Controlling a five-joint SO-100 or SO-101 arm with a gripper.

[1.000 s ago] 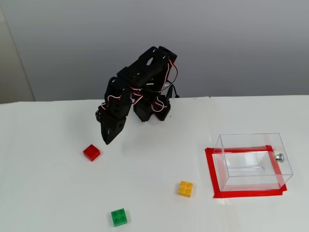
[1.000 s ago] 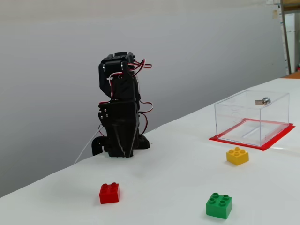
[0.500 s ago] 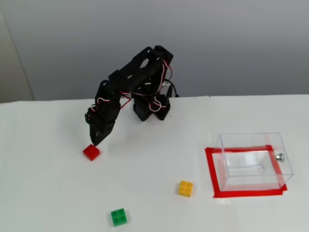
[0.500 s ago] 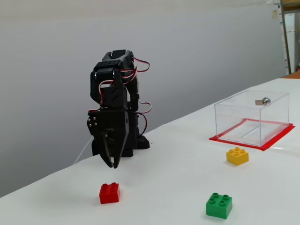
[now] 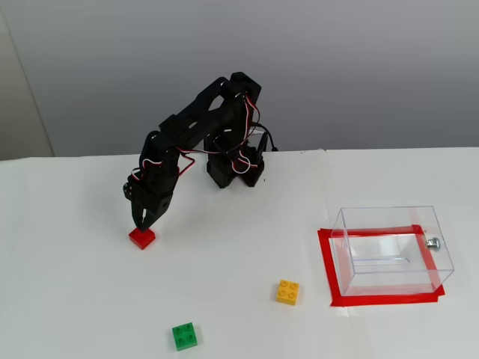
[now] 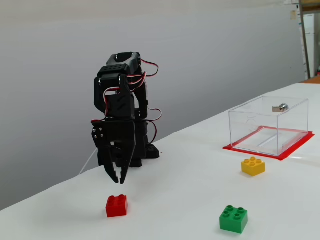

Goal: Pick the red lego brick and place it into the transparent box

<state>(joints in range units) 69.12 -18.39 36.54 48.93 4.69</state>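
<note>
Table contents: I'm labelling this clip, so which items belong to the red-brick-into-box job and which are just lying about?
Part of the job:
red lego brick
transparent box
gripper, poised above the brick

Just lying about:
yellow brick
green brick

- I work on a white table (image 5: 67, 299) whose matte top fills the lower half of both fixed views.
- Behind it stands a plain grey wall (image 5: 337, 67), evenly lit, with no marks I can make out.
- At the far left of a fixed view, a lighter beige strip of wall (image 5: 19, 105) meets the grey one.
- In a fixed view, shelving (image 6: 310, 40) shows at the upper right edge, blurred.
- Light is soft and diffuse; shadows on the table are faint.
</note>
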